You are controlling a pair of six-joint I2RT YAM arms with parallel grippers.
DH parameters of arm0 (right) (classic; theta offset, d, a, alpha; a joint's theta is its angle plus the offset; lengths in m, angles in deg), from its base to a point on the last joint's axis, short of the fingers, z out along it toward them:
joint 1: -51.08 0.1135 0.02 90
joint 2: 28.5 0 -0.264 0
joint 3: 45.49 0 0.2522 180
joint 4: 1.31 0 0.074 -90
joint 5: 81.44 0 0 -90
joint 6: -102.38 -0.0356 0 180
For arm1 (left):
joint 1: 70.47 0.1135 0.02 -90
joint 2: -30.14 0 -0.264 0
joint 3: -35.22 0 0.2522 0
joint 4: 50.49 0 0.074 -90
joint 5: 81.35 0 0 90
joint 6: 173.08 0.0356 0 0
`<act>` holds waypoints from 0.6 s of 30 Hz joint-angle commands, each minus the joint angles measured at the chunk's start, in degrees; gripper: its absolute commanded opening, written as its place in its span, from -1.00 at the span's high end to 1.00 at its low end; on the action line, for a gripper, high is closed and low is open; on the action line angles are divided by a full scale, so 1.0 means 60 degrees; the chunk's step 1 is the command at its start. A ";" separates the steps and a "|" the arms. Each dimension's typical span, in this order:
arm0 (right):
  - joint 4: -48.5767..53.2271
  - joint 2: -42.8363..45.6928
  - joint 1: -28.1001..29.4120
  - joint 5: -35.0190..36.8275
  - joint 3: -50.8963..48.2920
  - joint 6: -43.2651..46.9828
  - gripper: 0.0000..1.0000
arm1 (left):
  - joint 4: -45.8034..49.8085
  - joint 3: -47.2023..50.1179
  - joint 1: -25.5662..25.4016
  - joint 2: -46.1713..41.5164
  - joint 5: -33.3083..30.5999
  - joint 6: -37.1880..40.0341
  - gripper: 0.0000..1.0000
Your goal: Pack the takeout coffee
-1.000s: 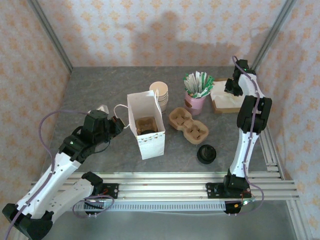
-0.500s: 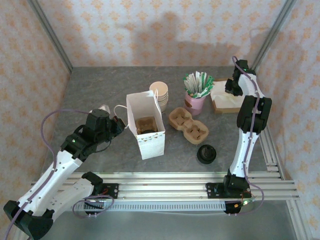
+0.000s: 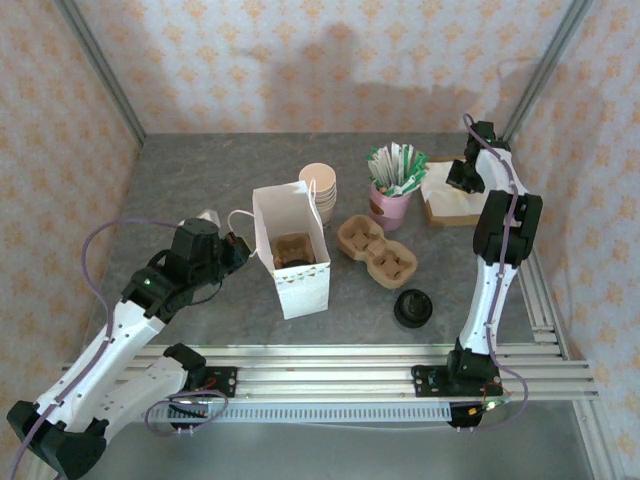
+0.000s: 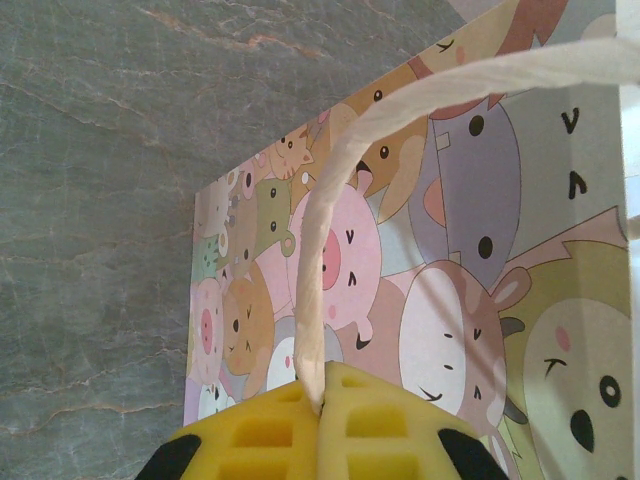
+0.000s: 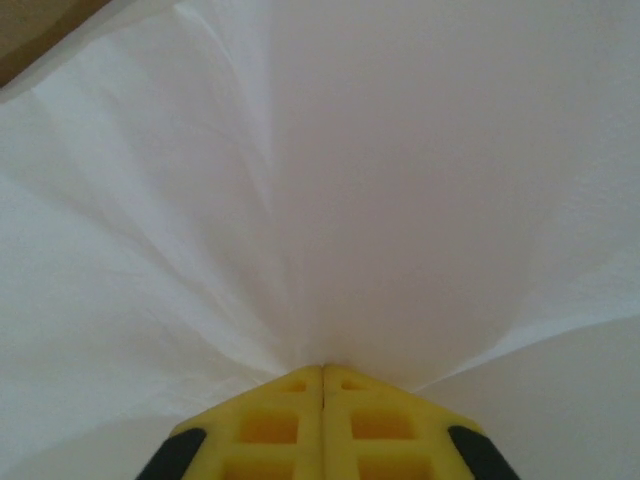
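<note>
grey stone table [image 3: 200,170], top view: paper bag [image 3: 300,290] stands open, its walls hiding most of the takeout coffee [image 3: 297,263] inside, which seems upright with its dark lid up; cup stack [image 3: 322,185], pulp tray [image 3: 375,250] and black lids [image 3: 413,307] sit nearby. left wrist: left gripper [image 4: 322,400] pinches the bag's handle [image 4: 318,260]. right wrist: right gripper [image 5: 322,372] is clamped on a white napkin [image 5: 350,200].

Both arms are built of white shells joined by black joint housings. The left arm [image 3: 125,325] and the right arm [image 3: 490,285] each trail a thin purple cable [image 3: 87,255] and stand on a black base [image 3: 468,372]. The left pincer [image 4: 322,400] and the right pincer [image 5: 322,385] have yellow fingers [image 4: 265,440] moulded with square recesses, with black patches at the outer corners.
</note>
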 commanded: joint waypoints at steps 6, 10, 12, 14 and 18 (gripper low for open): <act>0.0215 0.0700 -0.0060 0.0095 0.0168 -0.0054 1.00 | -0.0067 -0.0162 -0.0070 0.0021 -0.0015 0.0141 1.00; -0.0159 0.1708 -0.0063 -0.0296 -0.0157 -0.0325 1.00 | -0.0059 -0.0209 -0.0060 0.0024 -0.0022 0.0198 1.00; -0.0496 0.2284 -0.0061 -0.0550 -0.0474 -0.0551 1.00 | -0.0049 -0.0226 -0.0071 0.0032 -0.0001 0.0207 1.00; -0.0841 0.2931 -0.0067 -0.0694 -0.0808 -0.0750 1.00 | -0.0045 -0.0230 -0.0064 0.0018 -0.0009 0.0218 1.00; -0.1231 0.4010 -0.0065 -0.0827 -0.1394 -0.1058 1.00 | -0.0122 -0.0254 -0.0071 0.0018 0.0024 0.0220 1.00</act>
